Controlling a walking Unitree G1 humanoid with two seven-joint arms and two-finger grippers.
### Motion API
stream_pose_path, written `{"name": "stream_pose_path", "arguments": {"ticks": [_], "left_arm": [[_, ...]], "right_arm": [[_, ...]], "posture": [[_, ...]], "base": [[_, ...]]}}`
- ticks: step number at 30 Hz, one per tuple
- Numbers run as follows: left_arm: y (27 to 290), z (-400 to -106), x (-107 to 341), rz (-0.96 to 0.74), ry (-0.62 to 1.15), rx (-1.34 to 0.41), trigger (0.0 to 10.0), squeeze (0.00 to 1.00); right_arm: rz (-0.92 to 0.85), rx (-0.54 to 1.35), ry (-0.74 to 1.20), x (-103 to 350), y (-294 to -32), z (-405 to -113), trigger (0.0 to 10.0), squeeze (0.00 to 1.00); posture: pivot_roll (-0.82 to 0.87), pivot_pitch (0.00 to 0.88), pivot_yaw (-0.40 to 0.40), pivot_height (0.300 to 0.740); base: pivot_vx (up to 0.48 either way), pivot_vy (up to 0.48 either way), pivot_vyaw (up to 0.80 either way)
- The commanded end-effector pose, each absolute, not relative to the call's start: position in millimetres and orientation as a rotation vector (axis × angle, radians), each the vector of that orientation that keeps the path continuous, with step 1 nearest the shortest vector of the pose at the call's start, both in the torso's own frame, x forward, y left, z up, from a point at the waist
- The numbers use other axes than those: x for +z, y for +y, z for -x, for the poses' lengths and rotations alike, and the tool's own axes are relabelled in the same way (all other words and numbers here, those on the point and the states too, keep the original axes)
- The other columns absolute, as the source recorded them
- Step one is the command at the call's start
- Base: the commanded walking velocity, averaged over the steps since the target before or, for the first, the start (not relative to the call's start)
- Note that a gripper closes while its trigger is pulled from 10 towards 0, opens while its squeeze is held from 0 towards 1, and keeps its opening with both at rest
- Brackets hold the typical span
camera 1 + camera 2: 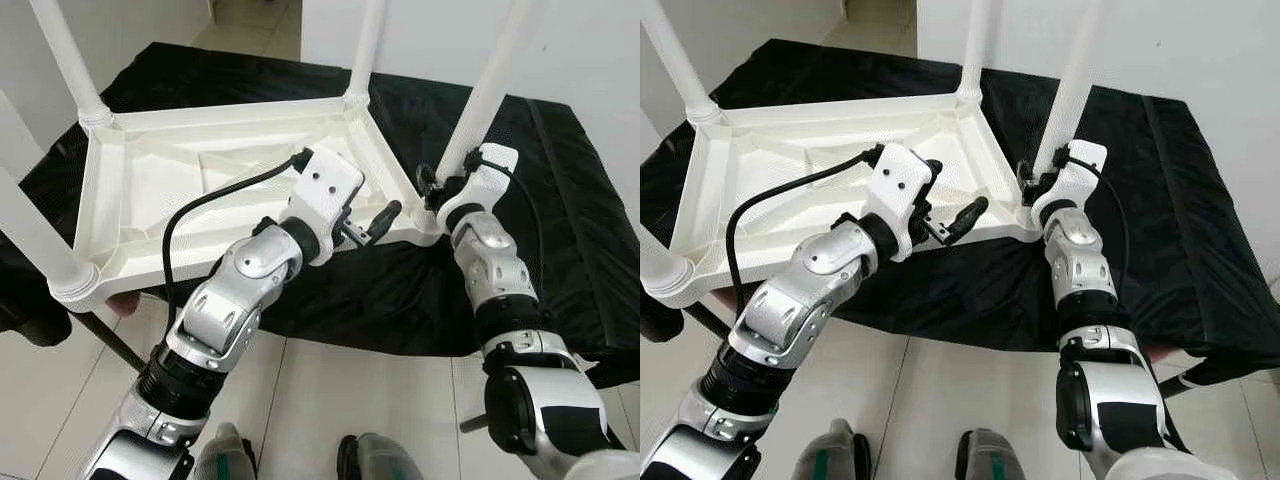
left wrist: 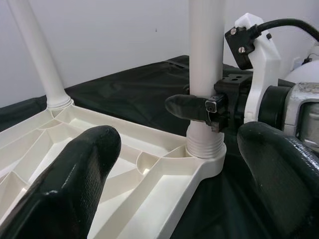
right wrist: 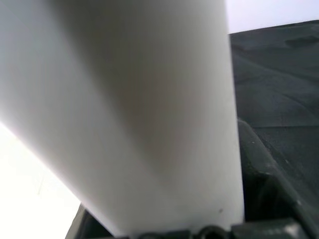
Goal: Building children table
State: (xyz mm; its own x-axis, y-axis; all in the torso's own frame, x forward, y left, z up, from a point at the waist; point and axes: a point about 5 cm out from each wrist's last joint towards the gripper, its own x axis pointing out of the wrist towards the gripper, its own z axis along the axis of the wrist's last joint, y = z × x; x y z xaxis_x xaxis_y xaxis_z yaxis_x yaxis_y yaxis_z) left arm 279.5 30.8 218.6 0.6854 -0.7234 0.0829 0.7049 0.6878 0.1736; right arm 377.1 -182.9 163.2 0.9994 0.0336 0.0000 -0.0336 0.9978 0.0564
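Tabletop point(image 1: 200, 180) of the white plastic children's table lies upside down on the black-draped desk point(image 1: 560, 200), ribbed underside up, and you can use it as your landmark. Four white legs rise from its corner sockets. Your right tool point(image 2: 212, 107) is at the near right corner of that tabletop, its black fingers clamped around the near right leg point(image 1: 480, 100) just above the threaded collar where the leg enters the socket; the right wrist view is pressed close against that same leg point(image 3: 139, 114). Your left tool point(image 1: 375, 222) hovers just off the tabletop's near edge, beside the same corner, its fingers point(image 2: 75, 174) spread wide apart and holding nothing. The far right leg point(image 1: 365, 50), far left leg point(image 1: 70, 60) and near left leg point(image 1: 35, 235) stand upright at the other corners. Below the tabletop's near edge, you see pale tiled floor point(image 1: 330, 390).
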Motion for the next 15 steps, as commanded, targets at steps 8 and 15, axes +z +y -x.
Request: {"name": "stream_pose_path", "arguments": {"ticks": [8, 15], "left_arm": [[26.6, -273.1, 217.5, -0.137, -0.139, -0.882, 10.0, 0.0], [25.1, -271.8, 217.1, -0.135, -0.135, -0.888, 10.0, 0.0]], "right_arm": [[-0.247, -0.067, 0.1, 139.3, -194.0, -373.3, 10.0, 0.0], [-0.318, -0.118, 0.088, 139.8, -203.2, -372.8, 10.0, 0.0]], "posture": [[-0.01, 0.042, -0.006, 0.74], [-0.02, 0.037, -0.005, 0.74]], "base": [[0.0, 0.0, 0.0], [0.0, 0.0, 0.0]]}}
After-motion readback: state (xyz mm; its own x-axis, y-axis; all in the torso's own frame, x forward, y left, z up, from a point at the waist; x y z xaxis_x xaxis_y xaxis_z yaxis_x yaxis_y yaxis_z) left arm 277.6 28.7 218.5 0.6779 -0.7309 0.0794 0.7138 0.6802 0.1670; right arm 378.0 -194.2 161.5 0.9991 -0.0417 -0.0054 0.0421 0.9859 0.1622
